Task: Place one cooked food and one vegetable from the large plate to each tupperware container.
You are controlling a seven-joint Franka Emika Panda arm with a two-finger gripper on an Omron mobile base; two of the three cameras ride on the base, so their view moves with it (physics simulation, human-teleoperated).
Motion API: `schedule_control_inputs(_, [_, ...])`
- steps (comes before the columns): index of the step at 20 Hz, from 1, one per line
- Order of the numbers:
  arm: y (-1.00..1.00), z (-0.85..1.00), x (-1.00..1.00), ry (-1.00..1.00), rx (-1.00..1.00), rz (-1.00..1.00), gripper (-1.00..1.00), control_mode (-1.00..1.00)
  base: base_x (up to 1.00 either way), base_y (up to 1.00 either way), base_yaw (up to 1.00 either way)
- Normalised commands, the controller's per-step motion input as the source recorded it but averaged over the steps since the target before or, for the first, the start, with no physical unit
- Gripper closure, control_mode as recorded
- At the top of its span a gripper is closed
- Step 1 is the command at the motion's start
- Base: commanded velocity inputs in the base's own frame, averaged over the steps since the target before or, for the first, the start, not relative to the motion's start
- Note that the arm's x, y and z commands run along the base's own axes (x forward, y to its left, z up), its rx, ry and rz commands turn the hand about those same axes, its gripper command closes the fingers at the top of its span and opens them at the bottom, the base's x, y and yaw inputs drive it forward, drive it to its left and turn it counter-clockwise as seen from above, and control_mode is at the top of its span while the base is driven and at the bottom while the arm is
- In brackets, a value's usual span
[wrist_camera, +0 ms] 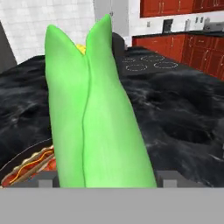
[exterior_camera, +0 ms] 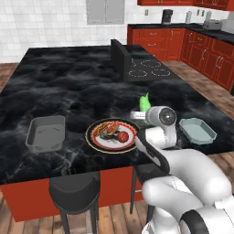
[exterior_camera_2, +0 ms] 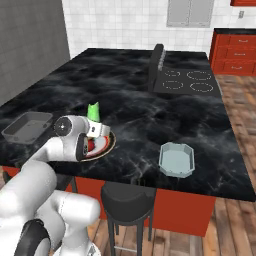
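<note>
I have the gripper (wrist_camera: 105, 183) pinching the green corn ear (wrist_camera: 94, 113) upright above the large plate (exterior_camera: 93, 138), presumably for carrying to the pale container (exterior_camera: 197, 130)

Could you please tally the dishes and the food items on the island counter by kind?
Round red-rimmed plate: 1
Rectangular tubs, opaque grey and pale translucent: 2
Green-husked corn cob held in the gripper: 1
Hot dogs: 2
Red tomato: 1
Total: 7
</note>
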Motion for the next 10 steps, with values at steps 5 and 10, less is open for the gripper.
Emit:
schedule_control_inputs(5, [-1.0, 0.91, -0.54, 0.09, 0.32, -0.24, 1.0, -1.0, 0.0, 0.0, 0.0])
schedule_control_inputs(10, [-1.0, 0.35, -0.52, 0.36, 0.32, -0.36, 1.0, -1.0, 0.0, 0.0, 0.0])
